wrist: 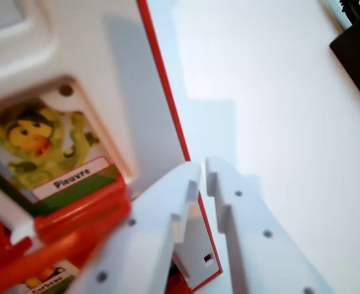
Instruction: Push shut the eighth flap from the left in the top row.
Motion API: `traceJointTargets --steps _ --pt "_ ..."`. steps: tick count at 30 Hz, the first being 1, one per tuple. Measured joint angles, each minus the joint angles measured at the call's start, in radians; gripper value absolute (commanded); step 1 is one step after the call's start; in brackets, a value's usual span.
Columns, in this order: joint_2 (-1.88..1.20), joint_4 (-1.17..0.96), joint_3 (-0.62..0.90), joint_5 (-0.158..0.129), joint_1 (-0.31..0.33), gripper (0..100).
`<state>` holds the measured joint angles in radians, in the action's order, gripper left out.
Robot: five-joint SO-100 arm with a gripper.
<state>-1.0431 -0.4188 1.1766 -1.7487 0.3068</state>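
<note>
Gripper fills the lower centre of the wrist view, two white printed fingers w/ tips nearly together, only a thin slit between them at approx 6 o'clock from frame centre; nothing pinched in there. It hangs right over the red right-hand edge of the white game board, tips pointing toward 12 o'clock.

The green octopus card, labelled "Pieuvre", sits at 9 o'clock, in its white frame. Its red flap looks upright or tilted, i.e. not folded down, but blur makes the angle hard to judge. That flap stands below the card toward 7 o'clock. A second card, "Corbeau", peeks out at 7 o'clock by the bottom edge. Can't count flaps from this close, so can't confirm this one is the 8th; it is the last one before the board's right edge, so prob. the target.

White tabletop takes the whole right half, 1 to 5 o'clock. Dark object at 2 o'clock, cut off by the frame, maybe a power brick.

Step in hand, my read: approach / line-up, no contact w/ the flap yet. Fingers are beside the card, toward 4 o'clock of it, not on it.

Next move prob. needs a shift so the joined tips meet the red flap, then a steady push up and over till it covers the card. Risk: tips slip off the board edge or nudge the whole board
</note>
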Motion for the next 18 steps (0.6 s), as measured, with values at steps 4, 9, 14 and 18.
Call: traceJointTargets --steps 4,9,14,18 --pt "0.025 -0.014 -0.046 0.002 0.0 1" --pt "0.026 -0.014 -0.054 0.002 0.0 1" --pt "0.026 -0.023 -0.054 0.002 -0.015 1" --pt "0.026 -0.031 -0.077 0.002 -0.031 1"
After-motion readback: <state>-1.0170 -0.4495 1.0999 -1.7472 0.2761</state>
